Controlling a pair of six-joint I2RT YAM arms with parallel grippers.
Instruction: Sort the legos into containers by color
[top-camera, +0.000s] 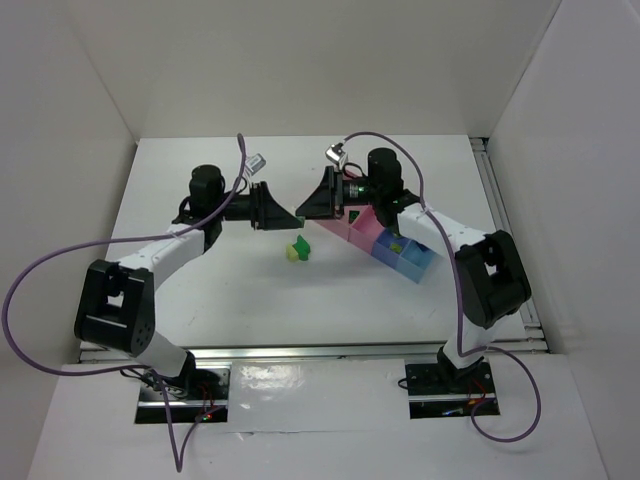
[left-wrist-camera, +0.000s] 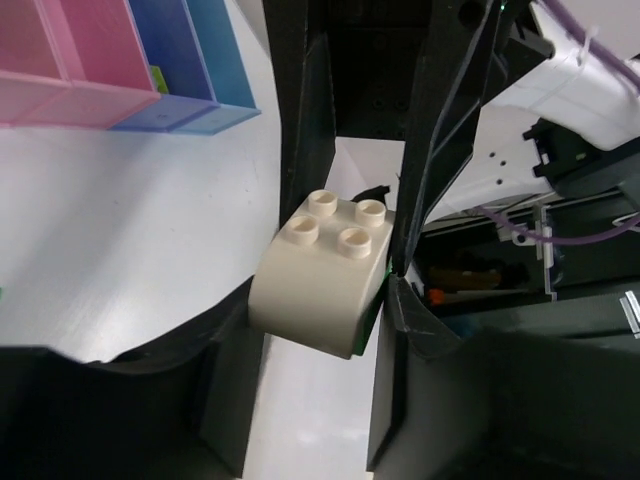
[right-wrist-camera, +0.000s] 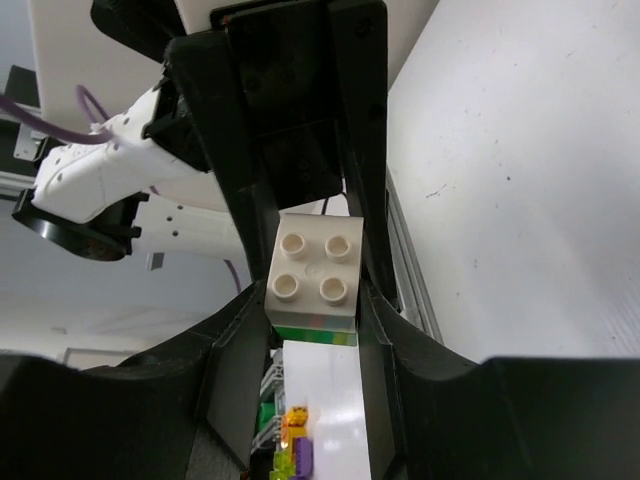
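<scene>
Starting west of the container row (top-camera: 372, 240): the left gripper (top-camera: 288, 215) hangs above the table (top-camera: 200, 290), tips pointing toward the row. In its wrist view the fingers (left-wrist-camera: 300, 150) are clenched on a cream-white brick (left-wrist-camera: 320, 270) with four studs up, one side rounded and a sliver of green under its edge.

Two loose legos lie touching on the table just left of the row and below the gripper tips: a pale yellow-green brick (top-camera: 291, 255) and a green brick (top-camera: 302, 246).

The right gripper (top-camera: 306, 210) meets the left one tip to tip, beside the row's pink end. Its fingers (right-wrist-camera: 372, 270) grasp a cream-white brick too, with a green layer beneath. It is the same piece.

The container row runs diagonally, with pink boxes nearest the grippers and blue boxes (top-camera: 415, 268) at the far end. A small yellow-green brick (top-camera: 397, 243) sits inside one blue box.
</scene>
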